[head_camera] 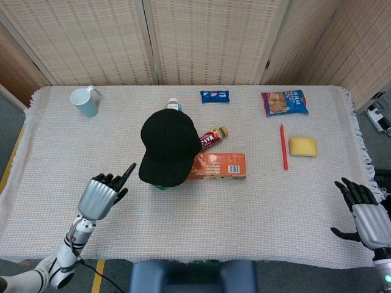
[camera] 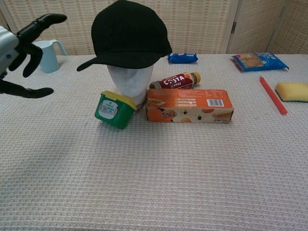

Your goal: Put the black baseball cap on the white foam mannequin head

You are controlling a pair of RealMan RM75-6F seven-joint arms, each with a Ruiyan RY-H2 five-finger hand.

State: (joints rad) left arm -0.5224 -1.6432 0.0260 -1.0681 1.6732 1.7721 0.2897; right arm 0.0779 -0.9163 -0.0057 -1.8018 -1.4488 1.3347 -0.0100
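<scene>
Now black baseball cap (camera: pixel 129 34) sits apart from left robot hand (head_camera: pixel 102 194).

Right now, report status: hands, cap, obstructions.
Left hand open, clear of the black cap. Right hand open at table edge. Cap sits on the foam head. Nothing in the way.
</scene>
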